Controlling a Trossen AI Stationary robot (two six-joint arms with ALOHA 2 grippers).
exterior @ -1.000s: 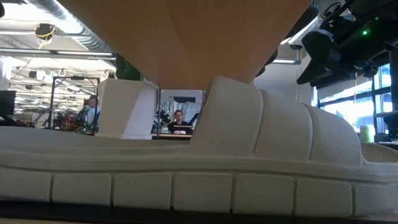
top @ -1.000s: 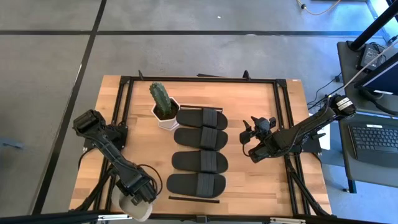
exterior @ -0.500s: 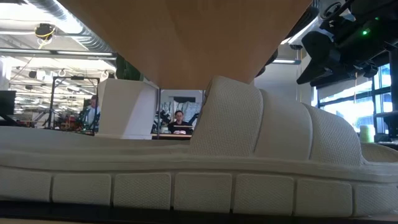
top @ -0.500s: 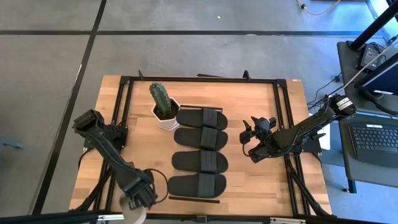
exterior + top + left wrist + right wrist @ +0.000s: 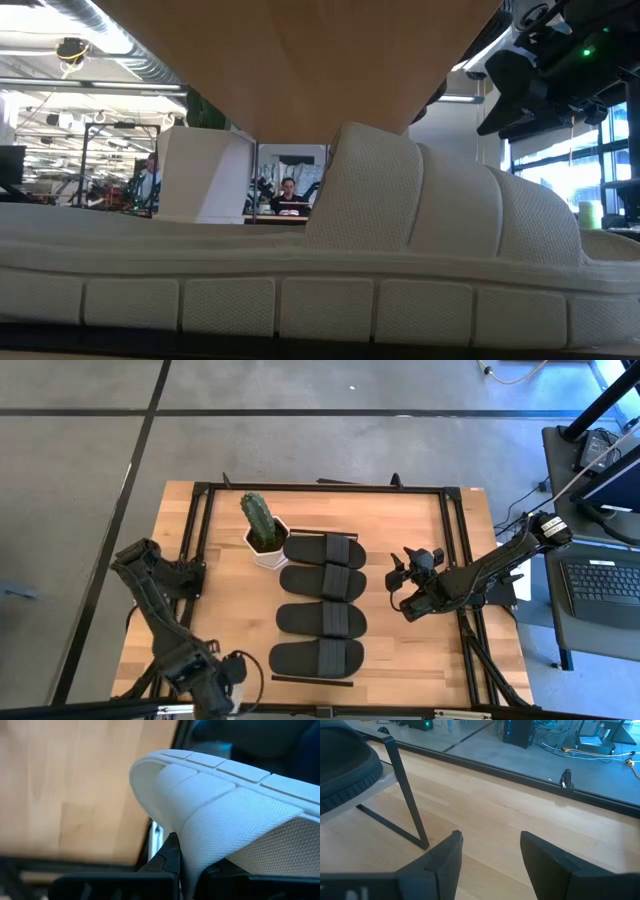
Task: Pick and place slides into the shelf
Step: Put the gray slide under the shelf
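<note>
Several black slides (image 5: 322,600) lie side by side on their soles along the light wood shelf (image 5: 372,622) in the middle of the table. My left gripper (image 5: 214,698) is at the near left corner, shut on a grey-beige slide (image 5: 225,795), which my arm hides in the high view. A second grey-beige slide (image 5: 320,260) rests on its sole right in front of the low camera. My right gripper (image 5: 398,586) hangs open to the right of the shelf, with nothing between its fingers (image 5: 445,862). My left gripper pinches the broad strap of the grey-beige slide at its edge (image 5: 200,845) between its two fingers (image 5: 167,857). The fingers come steeply from above. The slide is lifted clear of the tabletop (image 5: 75,785), tilted, its ribbed sole rim (image 5: 200,762) turned away from the fingers.
A cactus in a white pot (image 5: 262,532) stands at the far left end of the shelf. A thin black bar (image 5: 312,680) marks the shelf's near end. Black frame rails (image 5: 455,550) run along the table. Bare wood lies between the shelf and each arm.
My left gripper has risen and drawn toward the table's near edge, rolling as it went, still shut on the grey-beige slide. The slide has come up off the table and now lies hidden under the arm in the high view.
</note>
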